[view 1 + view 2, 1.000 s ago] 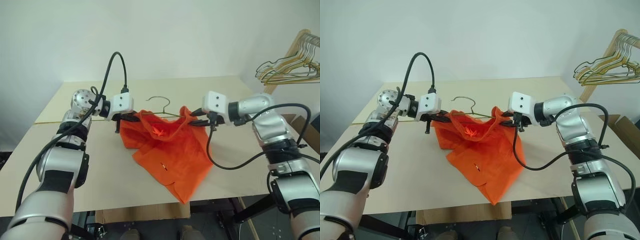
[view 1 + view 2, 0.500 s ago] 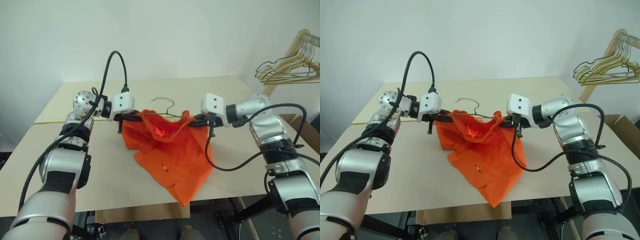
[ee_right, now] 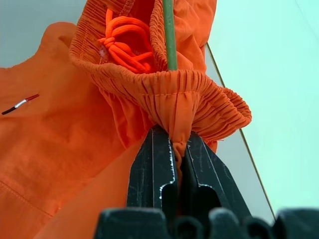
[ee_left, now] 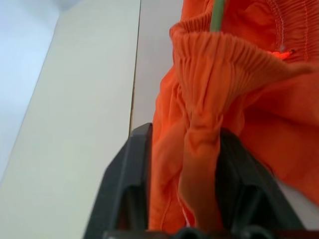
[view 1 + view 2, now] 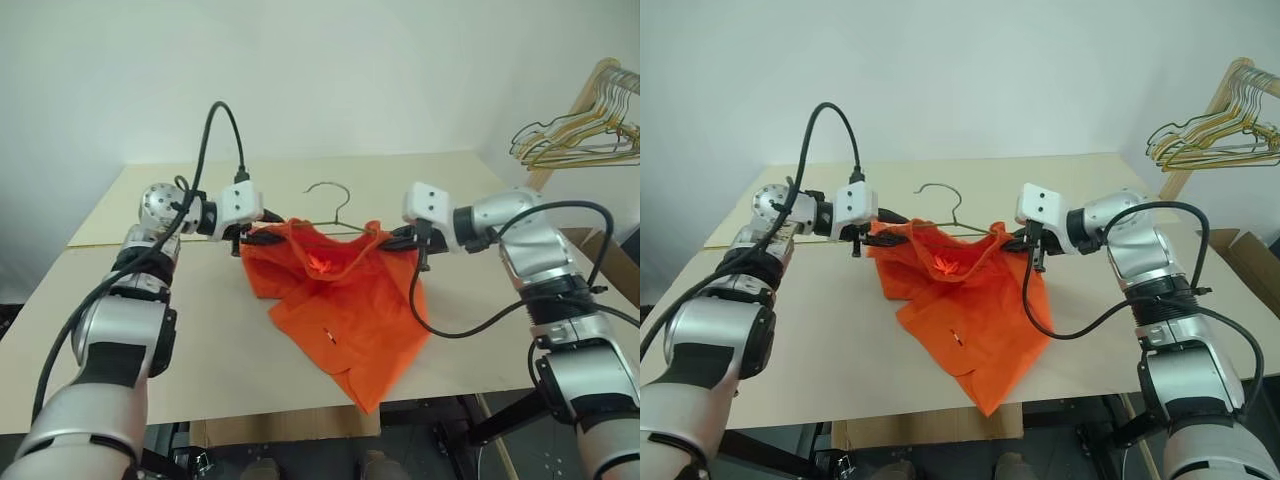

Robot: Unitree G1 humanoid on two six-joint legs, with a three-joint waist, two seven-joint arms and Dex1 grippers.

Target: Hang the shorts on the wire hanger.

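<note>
The bright orange shorts [image 5: 345, 300] hang over the table with their gathered waistband stretched between my two grippers. The wire hanger [image 5: 330, 190] runs inside the waistband, and its hook stands up behind the shorts; its thin green wire [image 3: 169, 35] enters the fabric. My right gripper [image 3: 178, 149] is shut on the waistband's right end. At the left end, my left gripper [image 4: 182, 149] has its fingers apart, with a fold of waistband lying loosely between them. The lower part of the shorts rests on the table.
The beige table [image 5: 200, 330] extends well beyond the shorts on both sides. A bunch of yellowish wire hangers [image 5: 580, 140] hangs from a wooden rack [image 5: 600, 80] at the far right. A cardboard box [image 5: 600, 250] stands behind my right arm.
The left gripper's fingers have spread apart around the waistband and the hand has drifted slightly left. The right gripper has closed on the waistband's right end. The hanger's hook stands higher.
</note>
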